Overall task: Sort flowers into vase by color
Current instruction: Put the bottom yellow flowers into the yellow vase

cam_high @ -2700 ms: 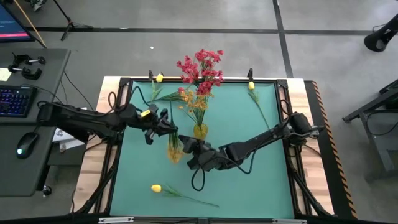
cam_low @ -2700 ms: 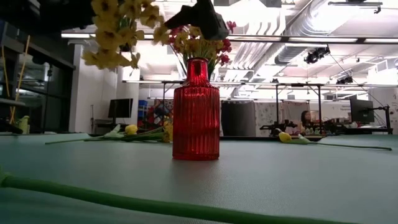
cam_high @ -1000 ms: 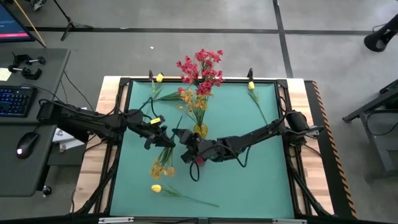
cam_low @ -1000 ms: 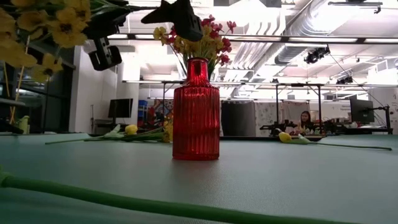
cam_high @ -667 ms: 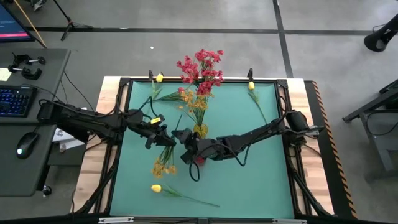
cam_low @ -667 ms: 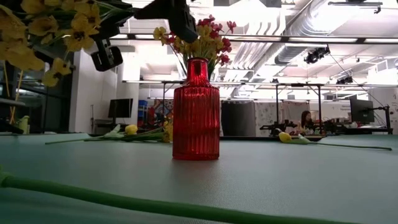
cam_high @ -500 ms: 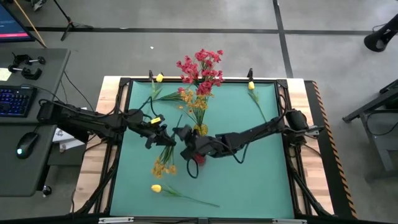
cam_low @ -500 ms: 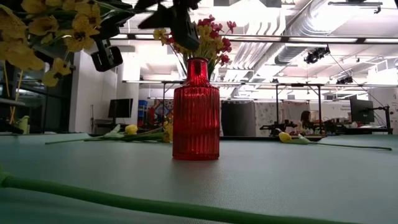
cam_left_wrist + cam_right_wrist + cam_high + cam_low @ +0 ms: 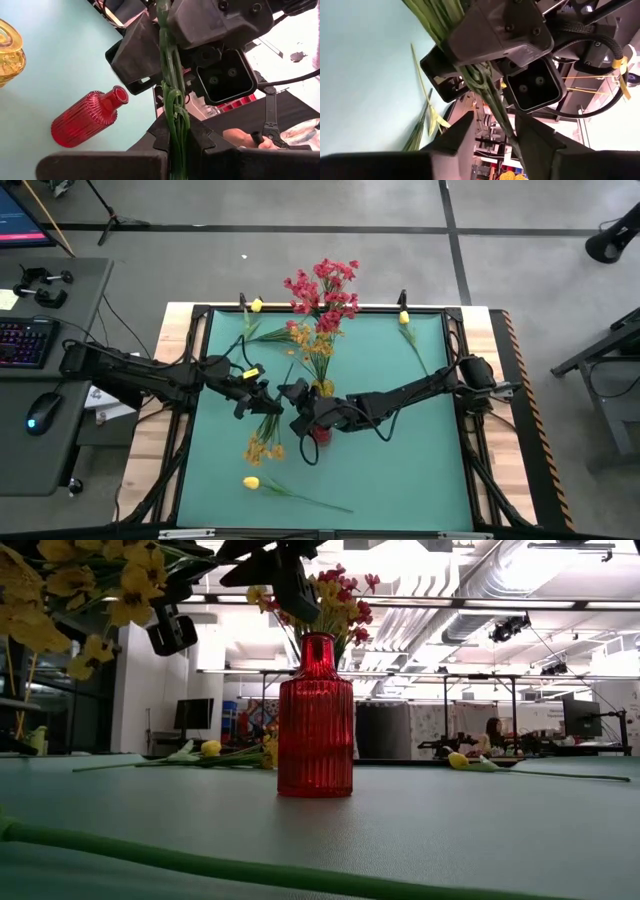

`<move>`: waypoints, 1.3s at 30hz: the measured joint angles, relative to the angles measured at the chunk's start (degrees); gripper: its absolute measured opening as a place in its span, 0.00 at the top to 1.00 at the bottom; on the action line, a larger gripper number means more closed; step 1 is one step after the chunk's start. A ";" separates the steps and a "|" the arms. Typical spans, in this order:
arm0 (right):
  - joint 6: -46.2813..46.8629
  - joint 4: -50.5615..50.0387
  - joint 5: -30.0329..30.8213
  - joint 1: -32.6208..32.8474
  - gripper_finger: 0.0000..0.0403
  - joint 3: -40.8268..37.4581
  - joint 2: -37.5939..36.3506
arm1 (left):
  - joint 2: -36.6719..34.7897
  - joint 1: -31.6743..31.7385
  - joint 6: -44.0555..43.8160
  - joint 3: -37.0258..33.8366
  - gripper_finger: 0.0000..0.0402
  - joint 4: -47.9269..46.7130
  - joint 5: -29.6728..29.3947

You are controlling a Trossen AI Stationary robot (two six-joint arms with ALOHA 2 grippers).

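Red ribbed glass vase [image 9: 315, 716] at your table's [image 9: 400, 440] centre stands in front of the yellow vase, which holds pink-red and orange blossoms [image 9: 322, 300]. Your left pincer [image 9: 262, 402] is clamped on the orange-yellow bunch [image 9: 262, 442] at 9 o'clock of the vases. The right pincer [image 9: 492, 125] straddles those stems, partly closed; whether it grips, you cannot tell.

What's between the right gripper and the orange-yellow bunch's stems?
Nothing visible. The stems of the orange-yellow bunch run between the open fingers of the right gripper; the left gripper is shut on them just beyond.
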 joint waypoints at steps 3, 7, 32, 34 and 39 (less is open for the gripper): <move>0.04 1.06 -0.01 -0.13 0.78 0.00 0.00 | 0.00 0.00 0.02 0.00 0.98 -0.01 -0.03; 1.27 1.54 0.07 -0.31 0.93 0.00 0.00 | -0.02 0.00 -0.01 0.00 0.98 0.14 -0.08; 1.65 3.59 4.41 1.36 1.00 -0.04 0.00 | -0.26 0.88 -0.80 0.29 0.52 6.50 5.11; 1.73 3.71 5.38 1.75 1.00 -0.04 0.00 | -0.87 2.12 -1.10 1.47 0.49 6.03 8.23; 4.37 4.53 11.61 3.11 1.00 0.09 -0.09 | -3.14 5.42 0.59 4.01 0.46 3.01 13.48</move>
